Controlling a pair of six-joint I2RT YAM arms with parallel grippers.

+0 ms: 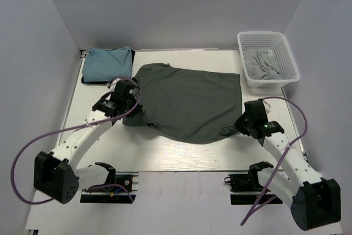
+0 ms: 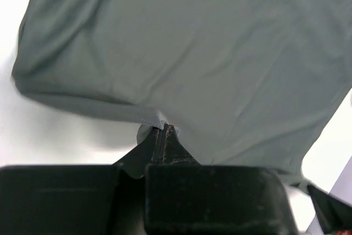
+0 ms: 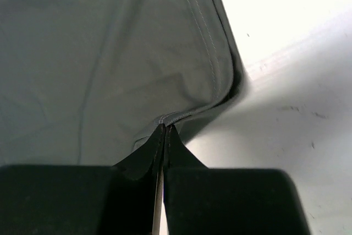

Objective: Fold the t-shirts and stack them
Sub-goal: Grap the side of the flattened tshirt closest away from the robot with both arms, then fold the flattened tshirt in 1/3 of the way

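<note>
A dark grey-green t-shirt (image 1: 190, 100) lies spread across the middle of the table. My left gripper (image 1: 127, 93) is shut on its left edge; in the left wrist view (image 2: 164, 128) the jaws pinch the hem of the shirt (image 2: 209, 53). My right gripper (image 1: 246, 124) is shut on the shirt's lower right corner; in the right wrist view (image 3: 165, 127) the jaws pinch its stitched hem (image 3: 110, 53). A light teal-blue t-shirt (image 1: 108, 64) lies folded at the back left.
A white mesh basket (image 1: 268, 58) at the back right holds a pale grey t-shirt (image 1: 265, 64). White walls enclose the table on three sides. Purple cables loop from both arms.
</note>
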